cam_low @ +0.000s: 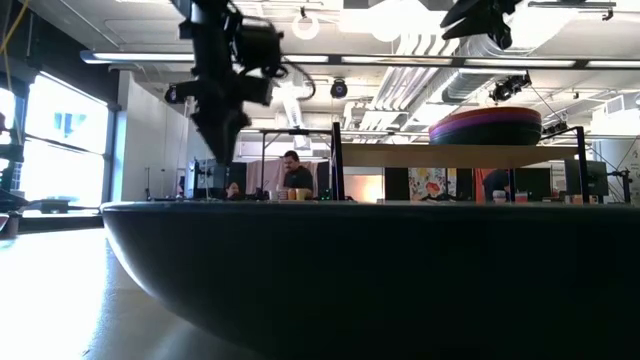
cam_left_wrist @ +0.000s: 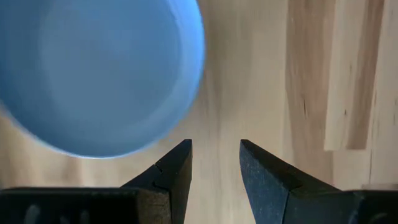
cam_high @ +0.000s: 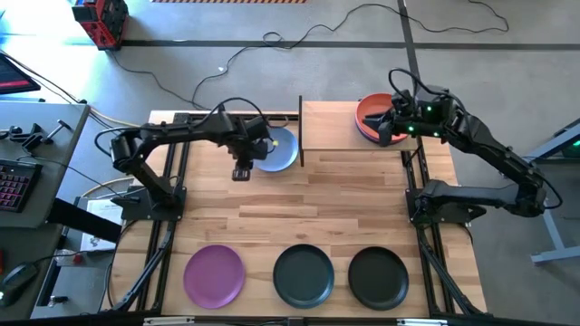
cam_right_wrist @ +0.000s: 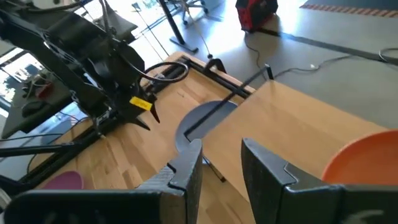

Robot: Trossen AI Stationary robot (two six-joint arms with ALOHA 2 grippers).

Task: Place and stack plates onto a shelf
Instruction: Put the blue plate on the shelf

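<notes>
A pale blue plate [cam_high: 279,149] [cam_left_wrist: 93,68] lies flat on the table at the shelf's left end. My left gripper [cam_high: 243,168] [cam_left_wrist: 214,149] hangs above the table beside the plate's rim. It points down, open and empty. The light-wood shelf [cam_high: 331,125] [cam_low: 400,156] stands at the far middle and bears a stack of plates with the orange plate [cam_high: 372,113] [cam_right_wrist: 367,162] on top. My right gripper [cam_high: 390,125] [cam_right_wrist: 221,155] hovers over that stack, open, with nothing between its fingers.
Along the table's near edge lie a purple plate [cam_high: 215,274] and two dark plates [cam_high: 304,274] [cam_high: 378,276]; one dark plate fills the foreground of the low view [cam_low: 350,270]. Bare wood lies between them and the shelf. The shelf's thin dark post [cam_high: 300,131] stands next to the blue plate.
</notes>
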